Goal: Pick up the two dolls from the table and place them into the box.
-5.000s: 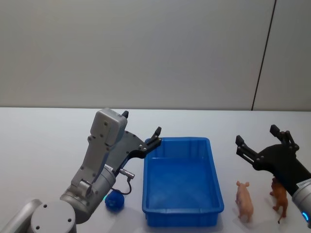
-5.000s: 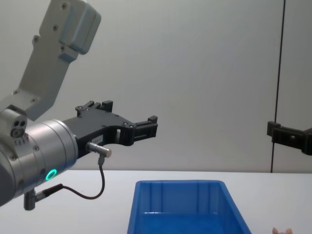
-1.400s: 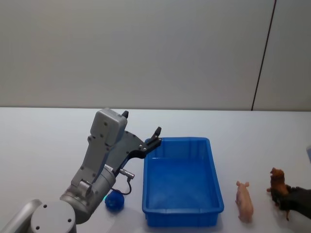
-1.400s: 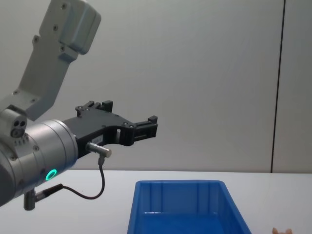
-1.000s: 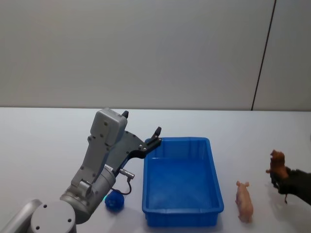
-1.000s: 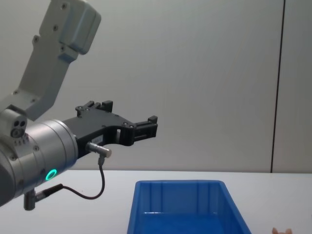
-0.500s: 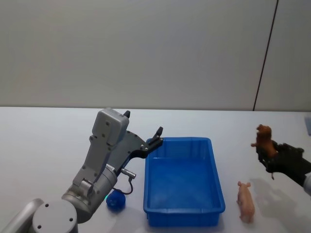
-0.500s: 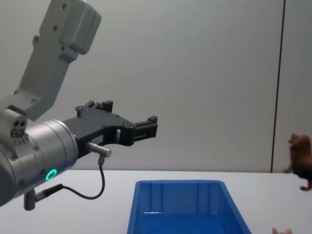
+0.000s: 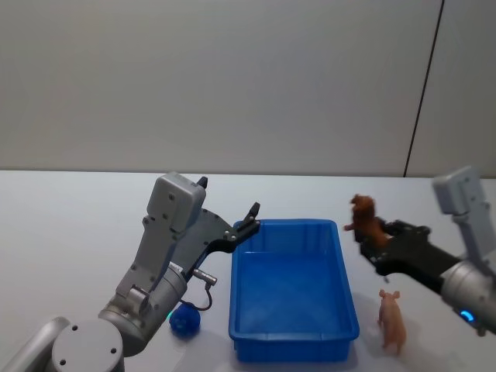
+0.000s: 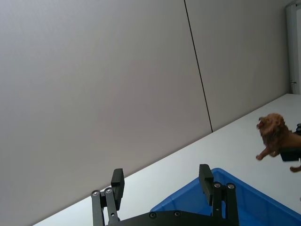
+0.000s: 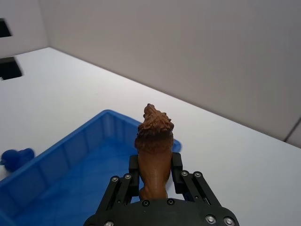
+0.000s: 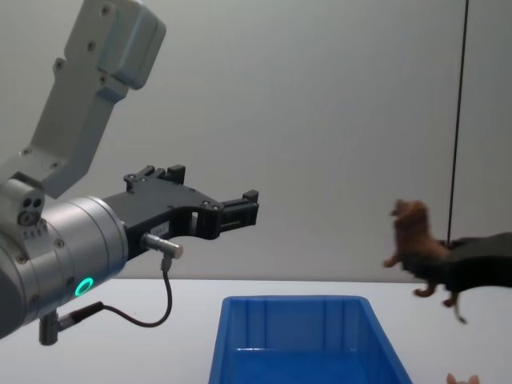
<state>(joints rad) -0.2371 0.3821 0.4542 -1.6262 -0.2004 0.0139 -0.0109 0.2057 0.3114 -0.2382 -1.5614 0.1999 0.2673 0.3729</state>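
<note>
- While the right gripper (image 9: 372, 239) hangs in the air, its 2 fingers (image 11: 134, 170) are closed narrow on the reddish-brown doll (image 9: 363, 216) and press its lower body from both sides.
- This doll stands upright between the fingers, with its maned head above the fingertips and its legs hanging free under it in the chest view (image 12: 413, 245).
- Below this gripper and to its left lies the blue box (image 9: 342, 267), open on top, on the white table (image 9: 62, 232).
- From the gripper the box's right rim is near, but I cannot tell if the doll is already over the inside or just outside the rim.
- Under the right gripper, a little nearer to the robot, the pale pink doll (image 9: 391, 319) stands on the table just beside the box's right wall, apart from the fingers.
- On the other side of the box the left gripper (image 9: 228, 194) is held raised, with its 2 fingers spread wide and nothing between them.
- Ahead of the left gripper, beyond the box's far corner, its wrist view shows the brown doll in the air.
- Below the left arm, 1 small blue object (image 9: 184, 320) lies on the table beside the box's left wall.
</note>
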